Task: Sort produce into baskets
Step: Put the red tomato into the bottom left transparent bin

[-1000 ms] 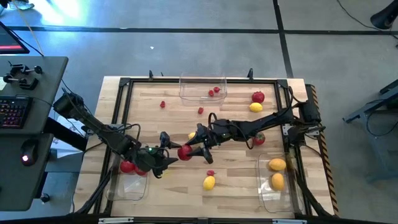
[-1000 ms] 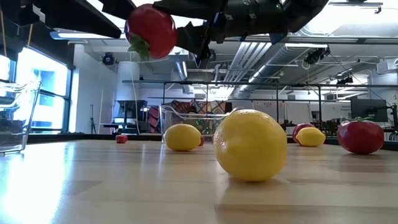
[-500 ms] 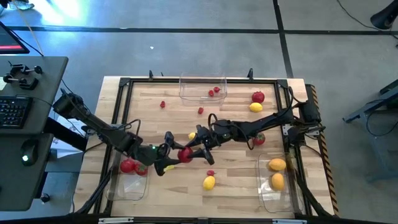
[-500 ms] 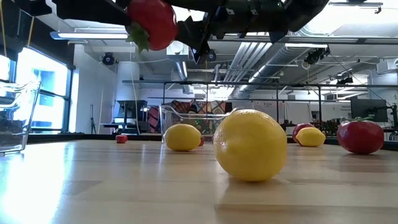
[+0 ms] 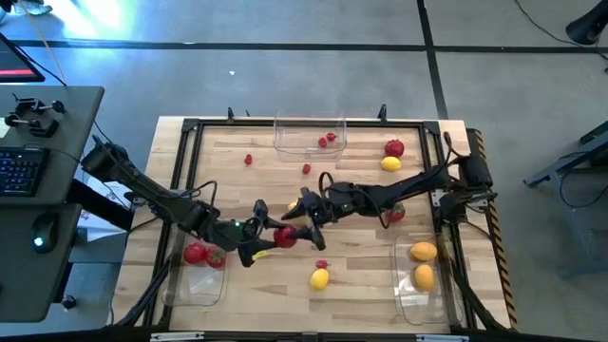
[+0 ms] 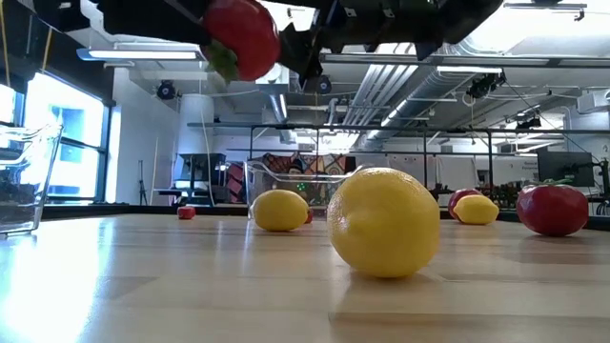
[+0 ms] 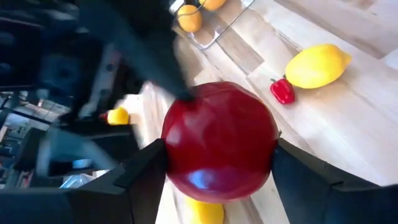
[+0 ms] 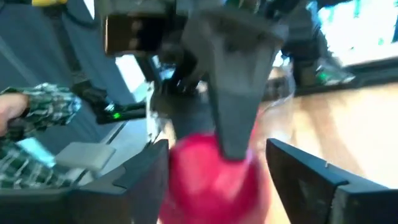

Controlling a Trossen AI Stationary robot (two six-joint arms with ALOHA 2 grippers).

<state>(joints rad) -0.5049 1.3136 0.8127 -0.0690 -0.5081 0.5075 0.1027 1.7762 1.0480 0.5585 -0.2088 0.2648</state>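
Round red toy tomato [image 5: 283,237] sits raised above the wooden table [image 5: 361,275], between both end effectors. Left end effector [image 5: 267,237] clasps it. Right end effector [image 5: 300,234] flanks it; contact cannot be told.

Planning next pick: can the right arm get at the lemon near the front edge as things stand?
Probably yes, once free. The lemon lies alone on bare wood, only a small red pepper near it. But the right gripper is at the tomato handoff with the left gripper.
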